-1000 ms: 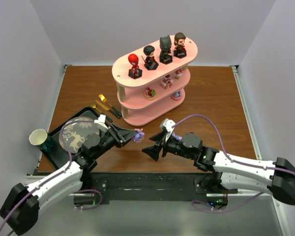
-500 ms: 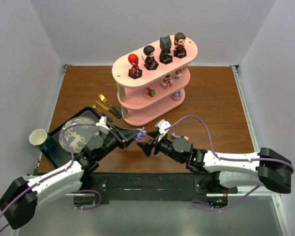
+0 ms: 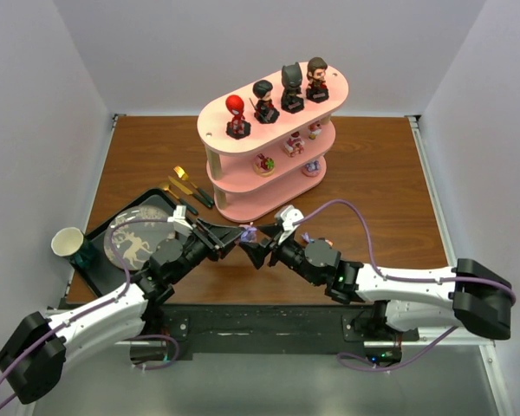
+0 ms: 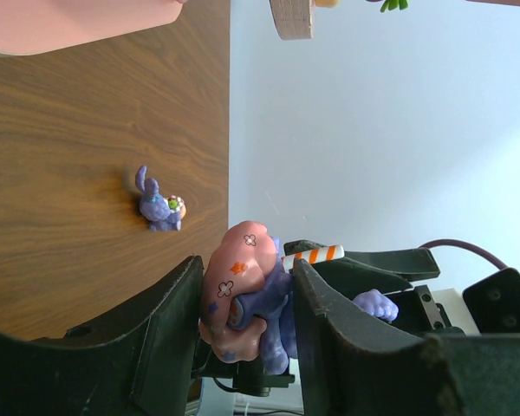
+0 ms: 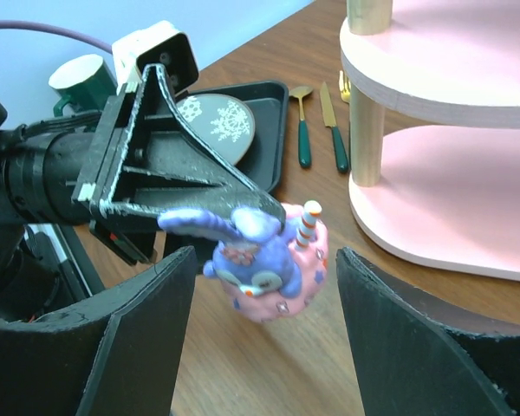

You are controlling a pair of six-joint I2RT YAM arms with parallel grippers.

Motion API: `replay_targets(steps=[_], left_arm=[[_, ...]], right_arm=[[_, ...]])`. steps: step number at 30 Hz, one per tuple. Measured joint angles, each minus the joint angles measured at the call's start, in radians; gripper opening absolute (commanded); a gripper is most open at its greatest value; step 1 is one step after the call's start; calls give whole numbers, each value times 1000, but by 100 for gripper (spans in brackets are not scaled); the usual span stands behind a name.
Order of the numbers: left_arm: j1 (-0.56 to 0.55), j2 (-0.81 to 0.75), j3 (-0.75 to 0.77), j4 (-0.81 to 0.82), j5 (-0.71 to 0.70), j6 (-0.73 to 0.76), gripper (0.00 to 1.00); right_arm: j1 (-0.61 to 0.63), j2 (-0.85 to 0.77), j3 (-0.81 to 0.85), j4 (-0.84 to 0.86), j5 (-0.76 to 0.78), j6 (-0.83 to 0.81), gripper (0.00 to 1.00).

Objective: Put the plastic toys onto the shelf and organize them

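left gripper [image 3: 239, 235] clamped on purple bunny toy [image 4: 243, 295], one finger on each flank, toy sitting out at the fingertips; grip looked firm, no gap at either pad in the left wrist view; right gripper [image 5: 264, 260] jaws spread, one each side of the toy, neither touching it yet.

change over the last second: right arm swung in from beside the toy until its jaws straddled it; jaws narrowed only slightly; left arm barely moved; toy stayed in the air between the two grippers, above the table [image 3: 373, 191], near the front of the shelf [image 3: 243, 208], on no board; i read it as a handover about to close, left to right, probably because the right arm has the better reach to the shelf.

orientation, from the right wrist view: candle up, face toward the right wrist camera, ears swept back along the left fingers; long axis ran ear tip to pink cupcake base, roughly in line with the left fingers, cupcake end outermost; right jaws stood across that axis, so a pinch on the body looked feasible.

further out: second small purple toy [image 4: 160, 208] lay loose on the table, apart from both grippers; four figures [image 3: 276, 91] stood on the top board, smaller ones on the lower boards; so most looked placed.
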Motion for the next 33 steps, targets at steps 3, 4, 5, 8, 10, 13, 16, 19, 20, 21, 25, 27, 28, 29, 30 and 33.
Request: replay_targets(steps=[3,4,5,8,10,13,16,19,20,21,25,27,28,29,30,33], left_arm=[[0,0,0,0,0,0,0],[0,0,0,0,0,0,0],[0,0,0,0,-1,0,0],[0,-1,-6,-2,-7,1,0],[0,-2,-12,-3,-9,0,0],[1,-3,-16,-7,-23,0,18],[1,-7,-19,-5,-26,1,40],[0,-20,-29,-7,-27,10,61],[0,-28,-29,-13,-28,20,69],[0,-38,-29,-22,-30,33,73],[0,-100,-29,-89,-47,93,81],[4,-136,-26,-151,-64,141,84],[9,-153,-20,-193,-72,172,85],[16,-171,-8,-238,-87,207,87],[23,-187,12,-293,-102,245,88],[44,-220,118,-463,-164,383,90]], right_arm=[[3,27,15,5,0,3,61],[3,36,18,5,0,4,61],[3,44,18,6,1,6,61],[3,63,18,15,10,15,49],[3,71,18,22,23,21,32],[5,79,18,27,40,27,9],[6,78,18,27,53,23,0],[4,78,18,16,42,24,0],[-2,77,18,10,41,21,0],[-13,74,16,1,42,20,0],[-121,56,-5,-43,35,21,0],[-202,42,-20,-66,13,21,0],[-229,39,-24,-73,3,19,0],[-278,37,-28,-79,-19,16,0],[-308,37,-31,-82,-35,13,0],[-422,44,-38,-71,-104,0,0]])
